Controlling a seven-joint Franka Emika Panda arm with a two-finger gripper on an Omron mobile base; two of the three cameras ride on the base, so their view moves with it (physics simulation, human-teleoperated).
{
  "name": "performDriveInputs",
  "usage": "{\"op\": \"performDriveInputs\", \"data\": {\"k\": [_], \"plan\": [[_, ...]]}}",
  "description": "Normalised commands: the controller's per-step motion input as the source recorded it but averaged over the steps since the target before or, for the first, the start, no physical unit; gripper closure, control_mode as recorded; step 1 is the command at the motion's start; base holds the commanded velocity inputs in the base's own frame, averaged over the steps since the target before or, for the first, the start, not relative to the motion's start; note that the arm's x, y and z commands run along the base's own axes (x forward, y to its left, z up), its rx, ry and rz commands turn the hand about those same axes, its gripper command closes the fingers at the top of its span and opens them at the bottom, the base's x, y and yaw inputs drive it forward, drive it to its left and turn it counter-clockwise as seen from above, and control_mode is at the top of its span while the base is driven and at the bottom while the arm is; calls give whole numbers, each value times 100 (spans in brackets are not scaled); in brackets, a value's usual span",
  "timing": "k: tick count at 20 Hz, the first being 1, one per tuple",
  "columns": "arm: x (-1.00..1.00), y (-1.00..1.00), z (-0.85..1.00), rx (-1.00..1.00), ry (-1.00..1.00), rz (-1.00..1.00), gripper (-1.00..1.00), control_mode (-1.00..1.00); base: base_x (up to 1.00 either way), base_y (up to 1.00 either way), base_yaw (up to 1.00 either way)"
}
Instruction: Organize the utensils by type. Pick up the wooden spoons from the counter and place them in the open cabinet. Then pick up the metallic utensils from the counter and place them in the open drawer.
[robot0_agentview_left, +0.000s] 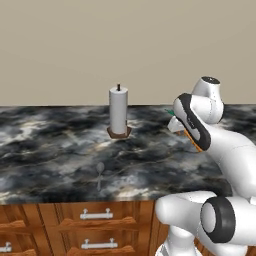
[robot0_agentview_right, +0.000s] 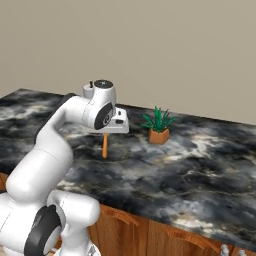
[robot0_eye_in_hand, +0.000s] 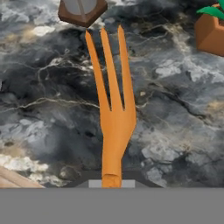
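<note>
Tool (robot0_agentview_right: 106, 134) pinching handle of wooden fork (robot0_eye_in_hand: 112, 118), tines pointing forward above counter (robot0_agentview_left: 50, 145), lifted clear of it. Held just right of paper-towel roll (robot0_agentview_left: 118, 111), between roll and potted plant (robot0_agentview_right: 159, 127). Grey metal spoon (robot0_agentview_left: 99, 172) lying flat on counter in front of roll, near front edge.

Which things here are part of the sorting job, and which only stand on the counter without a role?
Part of the job:
- wooden fork, held in the gripper
- metal spoon, lying on the counter

Just standing there:
- paper-towel roll
- potted plant
</note>
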Motion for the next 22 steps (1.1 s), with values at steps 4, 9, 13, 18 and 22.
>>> {"op": "performDriveInputs", "data": {"k": [4, 9, 13, 18, 22], "plan": [[0, 0, 0, 0, 0, 0, 100, 100, -34, -35, -11], [0, 0, 0, 0, 0, 0, 100, 100, -4, -13, -88], [0, 0, 0, 0, 0, 0, 100, 100, 0, 0, -100], [0, 0, 0, 0, 0, 0, 100, 100, 0, 0, -100], [0, 0, 0, 0, 0, 0, 100, 100, 0, 0, -100]]}}
